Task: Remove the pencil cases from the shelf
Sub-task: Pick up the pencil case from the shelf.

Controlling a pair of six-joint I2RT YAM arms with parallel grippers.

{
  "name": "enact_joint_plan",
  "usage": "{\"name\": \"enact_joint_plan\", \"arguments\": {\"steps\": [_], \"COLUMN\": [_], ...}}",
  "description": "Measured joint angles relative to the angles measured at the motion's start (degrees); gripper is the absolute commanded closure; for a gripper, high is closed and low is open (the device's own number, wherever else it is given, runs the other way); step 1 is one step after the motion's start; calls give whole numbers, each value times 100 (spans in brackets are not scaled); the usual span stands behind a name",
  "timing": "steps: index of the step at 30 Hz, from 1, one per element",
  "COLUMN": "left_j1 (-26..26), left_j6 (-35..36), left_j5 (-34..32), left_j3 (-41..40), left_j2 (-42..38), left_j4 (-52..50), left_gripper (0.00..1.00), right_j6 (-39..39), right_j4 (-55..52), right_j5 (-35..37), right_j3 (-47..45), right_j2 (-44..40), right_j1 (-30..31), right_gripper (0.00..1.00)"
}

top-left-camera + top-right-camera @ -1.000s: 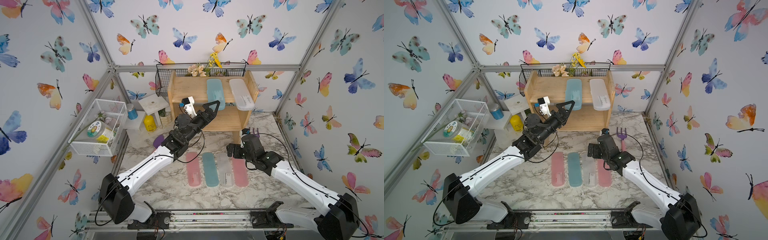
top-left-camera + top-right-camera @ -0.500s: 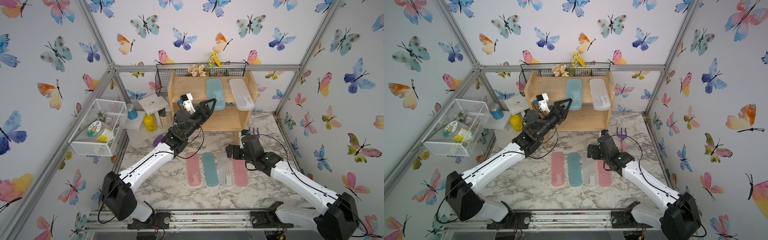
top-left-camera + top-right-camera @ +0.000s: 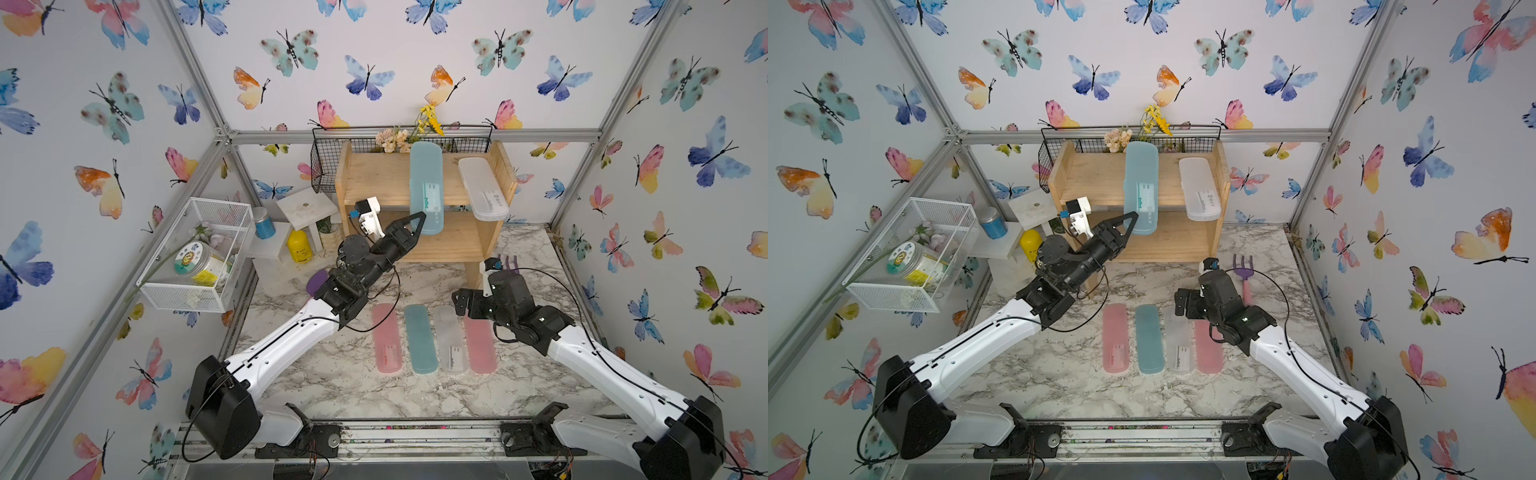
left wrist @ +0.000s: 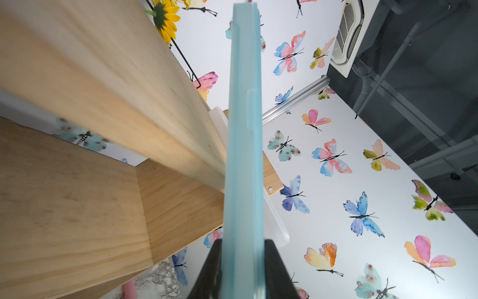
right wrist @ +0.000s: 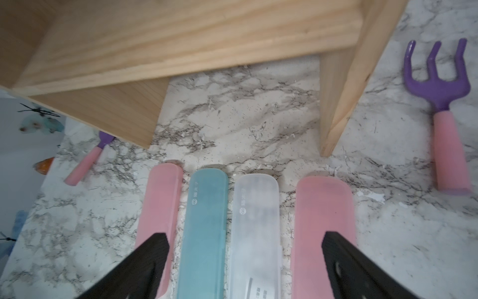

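1. Where the marble table (image 3: 332,386) lies nearest, four cases (image 3: 419,338) rest side by side: pink, teal, clear, pink.
2. The right gripper (image 5: 245,259) hangs over them, jaws wide, holding nothing.
3. At 12 o'clock, the left gripper (image 4: 243,259) pinches the teal case (image 3: 426,187) at its near end.
4. That case overhangs the shelf (image 3: 374,178) top; a clear case (image 3: 482,187) lies at its 3 o'clock.

One pencil case lies on the shelf's (image 3: 374,178) upper tier, overhanging its front, and another is held up beside it; four cases (image 3: 434,338) lie in a row on the bench (image 3: 332,382) before it.
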Motion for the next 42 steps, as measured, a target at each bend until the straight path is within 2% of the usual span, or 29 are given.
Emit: {"name": "enact_joint_plan", "arguments": {"steps": [4, 9, 14, 17, 21, 29, 42], "left_j1": [-393, -1257, -2245, -2765, -3191, -3335, -3351], "left_j6": [1069, 2260, 3235, 3560, 3862, 4072, 4059], "left_j5": [-660, -1860, -3414, -4142, -4863, -5421, -5547], "left_j3": [-1180, -2555, -3432, -3709, -3860, -3866, -3912], "left_j2": [-1178, -2610, -3639, -3980, -4118, -4013, -4210], "left_j4": [-168, -380, -647, -706, -713, -723, -789], "left_gripper": [91, 92, 92, 93, 94, 93, 94], "right_j6": [-68, -63, 111, 273, 439, 595, 629], "right_j4": [168, 498, 938, 1163, 1300, 1578, 1823], "right_j5": [-452, -824, -1207, -1370, -1453, -1475, -1510], "right_j3": [472, 1272, 1729, 1875, 2109, 2422, 2680], "right_j2": [-564, -507, 138, 638, 1259, 1834, 2345], "right_j1": [22, 448, 1071, 1392, 1746, 2225, 2253], "right_gripper": [1, 1, 1, 1, 1, 1, 1]}}
